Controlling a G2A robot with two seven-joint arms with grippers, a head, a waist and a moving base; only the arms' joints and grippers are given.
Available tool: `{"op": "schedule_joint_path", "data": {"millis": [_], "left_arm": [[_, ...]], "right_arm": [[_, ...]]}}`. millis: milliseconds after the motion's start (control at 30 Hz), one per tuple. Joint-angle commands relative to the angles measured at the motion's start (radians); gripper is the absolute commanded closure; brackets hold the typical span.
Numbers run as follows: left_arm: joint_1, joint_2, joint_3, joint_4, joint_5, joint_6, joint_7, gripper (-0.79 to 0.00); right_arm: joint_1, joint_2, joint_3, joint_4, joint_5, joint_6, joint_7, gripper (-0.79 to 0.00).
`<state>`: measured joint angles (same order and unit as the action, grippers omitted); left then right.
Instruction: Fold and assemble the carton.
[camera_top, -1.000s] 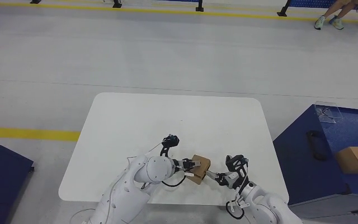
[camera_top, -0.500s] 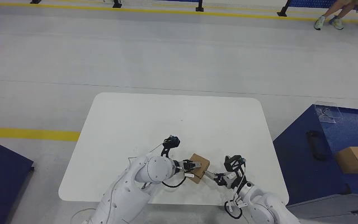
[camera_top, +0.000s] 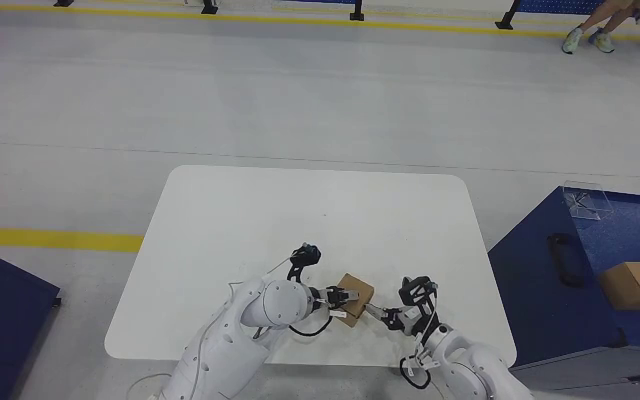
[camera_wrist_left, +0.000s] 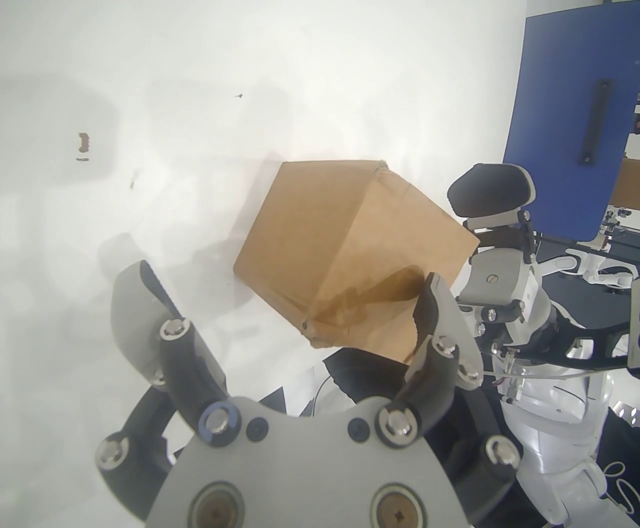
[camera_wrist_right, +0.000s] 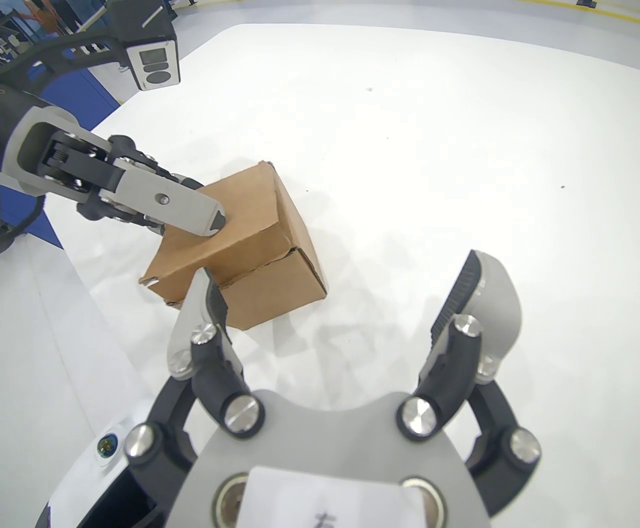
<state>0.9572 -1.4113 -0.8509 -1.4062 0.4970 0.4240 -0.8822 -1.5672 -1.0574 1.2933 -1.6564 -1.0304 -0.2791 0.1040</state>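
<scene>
You have the carton (camera_top: 352, 297) low centre in the top view between two spread claws, the left claw (camera_wrist_left: 282, 285) at its left, seemingly pressing it, the right claw (camera_wrist_right: 342, 272) just lower right

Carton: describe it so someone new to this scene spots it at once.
On the white table, look near the edge nearest the robot, between the left gripper and right gripper. The carton is the small brown cardboard cube, the only box on the tabletop.
</scene>
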Motion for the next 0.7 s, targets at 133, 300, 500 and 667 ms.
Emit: {"op": "schedule_joint_path", "data": {"millis": [133,300,500,667], "left_arm": [[-0.007,-0.003,0.010,0.019,0.007,0.013,-0.003,-0.785],[-0.012,-0.005,0.013,0.019,0.011,0.018,-0.003,-0.785],[0.000,0.001,-0.004,-0.028,0.023,0.015,0.008,-0.785],[0.026,0.010,-0.035,-0.093,0.026,-0.021,0.033,-0.785]], "right_arm": [[0.000,-0.003,0.016,-0.015,0.025,0.013,-0.010,-0.785],[0.011,-0.007,0.011,-0.016,0.017,0.035,-0.009,-0.785],[0.029,-0.016,-0.025,0.003,-0.023,0.061,0.001,-0.785],[0.040,-0.020,-0.041,0.020,-0.056,0.080,0.012,-0.785]]}}
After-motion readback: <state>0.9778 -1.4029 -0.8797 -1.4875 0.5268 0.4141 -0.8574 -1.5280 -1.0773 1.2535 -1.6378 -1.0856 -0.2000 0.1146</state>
